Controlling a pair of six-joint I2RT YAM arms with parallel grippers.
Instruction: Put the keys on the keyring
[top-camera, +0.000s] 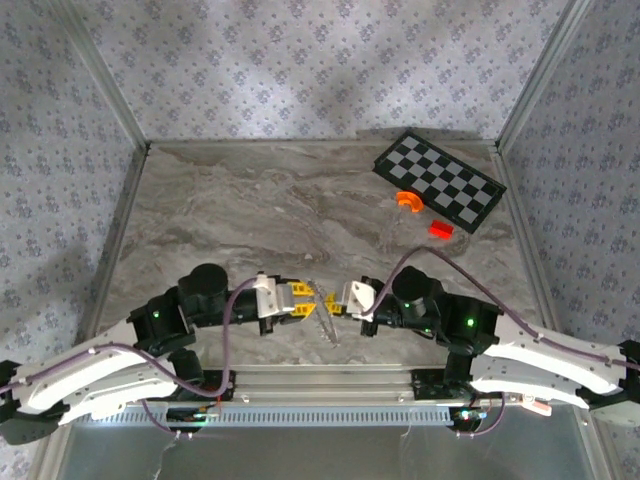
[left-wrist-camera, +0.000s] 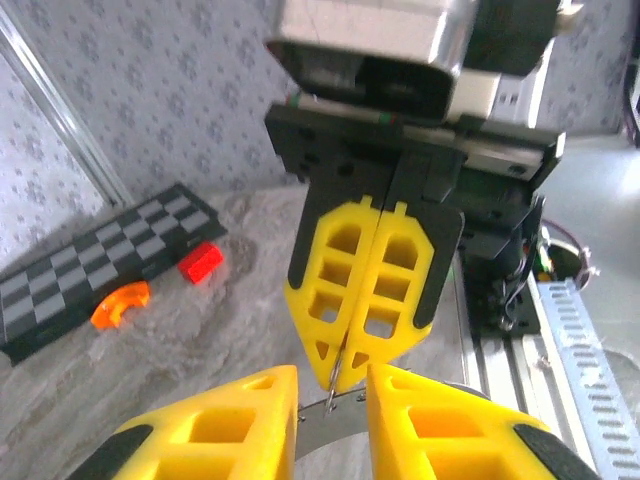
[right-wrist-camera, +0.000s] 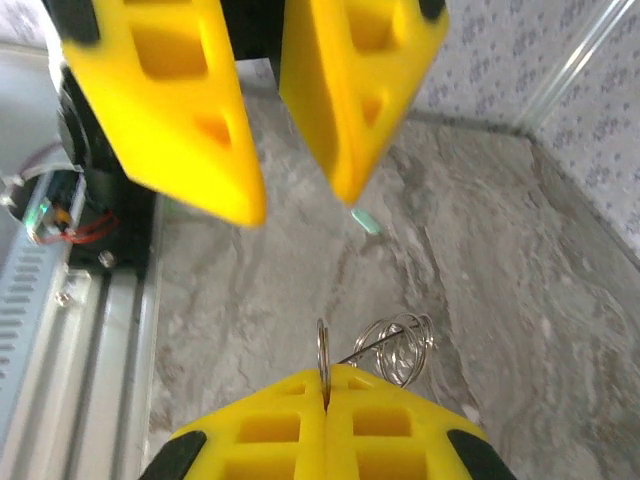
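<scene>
The right gripper (right-wrist-camera: 325, 378) is pinching fully shut on the keyring (right-wrist-camera: 323, 348), which is standing edge-on out of its fingertips, lifted above the counter (right-wrist-camera: 500, 330) near the front rail. A small cluster of silvery wire loops (right-wrist-camera: 402, 345) is hanging just beside the ring, joined to it by a thin wire. Whether that is the chain alone or is carrying keys I cannot tell, and no loose key is showing clearly. The left gripper (right-wrist-camera: 298, 205) is facing it tip to tip, its fingers parted and holding nothing, the gap roughly lining up with the ring's edge. The step in hand appears to be passing the ring from the left gripper to the right. Doing it well probably means drawing the left gripper away slowly and straight, without catching the ring or the dangling loops. The right-hand pinch needs to be firm, since thin wire held edge-on is liable to twist or slip out under side load.
</scene>
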